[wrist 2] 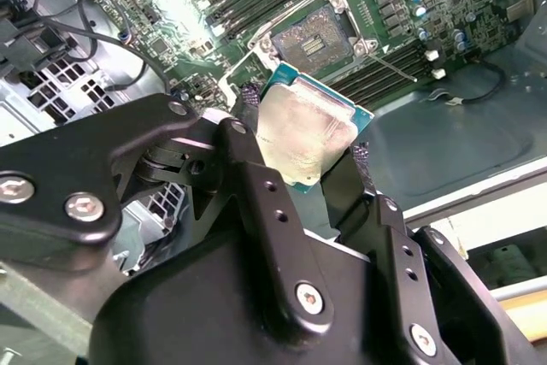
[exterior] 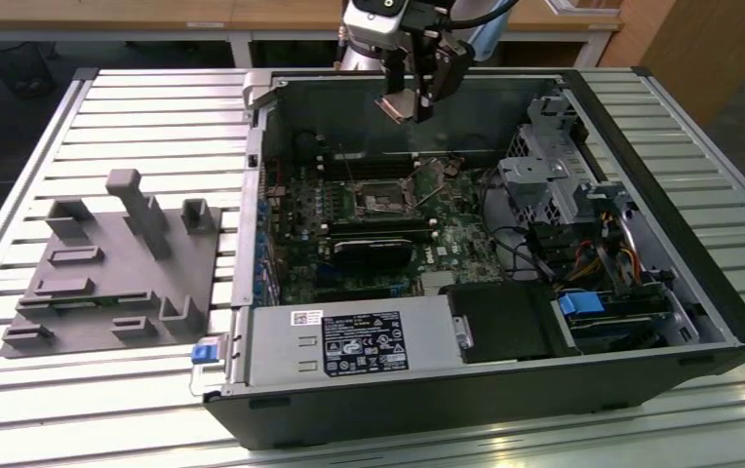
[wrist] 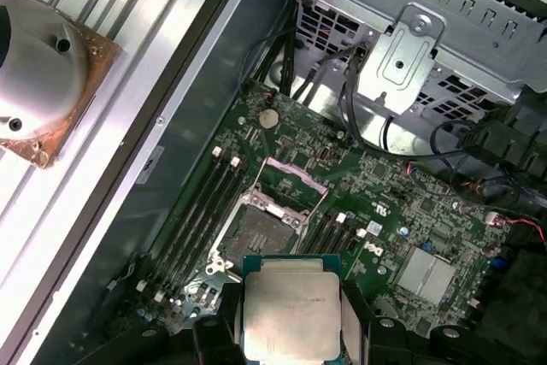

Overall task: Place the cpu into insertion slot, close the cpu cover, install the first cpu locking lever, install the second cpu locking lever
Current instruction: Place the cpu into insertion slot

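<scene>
My gripper (exterior: 406,100) hangs above the open computer case, near its back wall, shut on the cpu (exterior: 396,106). In both wrist views the chip's dull silver-tan top faces the camera, held by its edges between the two black fingers (wrist 2: 248,138): the cpu (wrist 2: 303,136) (wrist: 291,318). Below it on the green board lies the insertion slot (exterior: 379,202) (wrist 2: 318,33) (wrist: 256,232), bare, its dark centre showing. The cpu cover (wrist: 295,179) stands swung open on the slot's right side. A thin locking lever (wrist 2: 389,61) sticks out beside the slot.
Long black memory slots (wrist: 201,203) flank the socket. A black block (exterior: 372,249) sits in front of it, with the power supply (exterior: 346,341) at the case front and a metal drive cage (exterior: 548,166) at the exterior view's right. A grey fixture (exterior: 112,263) rests on the slatted table.
</scene>
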Controlling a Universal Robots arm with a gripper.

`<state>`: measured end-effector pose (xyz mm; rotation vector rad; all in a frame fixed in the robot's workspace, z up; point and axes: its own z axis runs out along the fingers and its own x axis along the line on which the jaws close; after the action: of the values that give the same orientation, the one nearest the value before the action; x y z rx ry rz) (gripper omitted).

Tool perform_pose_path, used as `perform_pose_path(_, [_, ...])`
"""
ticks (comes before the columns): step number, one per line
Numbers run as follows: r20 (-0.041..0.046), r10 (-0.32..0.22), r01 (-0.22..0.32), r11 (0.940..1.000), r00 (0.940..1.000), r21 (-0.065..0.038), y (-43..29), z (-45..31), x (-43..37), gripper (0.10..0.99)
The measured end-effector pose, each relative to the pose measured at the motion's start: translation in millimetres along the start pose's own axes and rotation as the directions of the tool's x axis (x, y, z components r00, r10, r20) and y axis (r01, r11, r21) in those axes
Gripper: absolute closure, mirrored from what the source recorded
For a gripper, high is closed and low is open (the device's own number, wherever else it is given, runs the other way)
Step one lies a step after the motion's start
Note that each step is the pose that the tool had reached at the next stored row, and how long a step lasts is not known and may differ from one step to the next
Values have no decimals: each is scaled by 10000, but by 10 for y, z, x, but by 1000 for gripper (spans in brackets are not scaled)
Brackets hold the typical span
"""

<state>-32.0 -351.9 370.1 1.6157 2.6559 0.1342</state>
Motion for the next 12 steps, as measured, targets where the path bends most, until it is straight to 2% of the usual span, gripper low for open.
perform_pose_path(12, [46, 522, -522, 9986, 9986, -11, 0, 1, 0, 545])
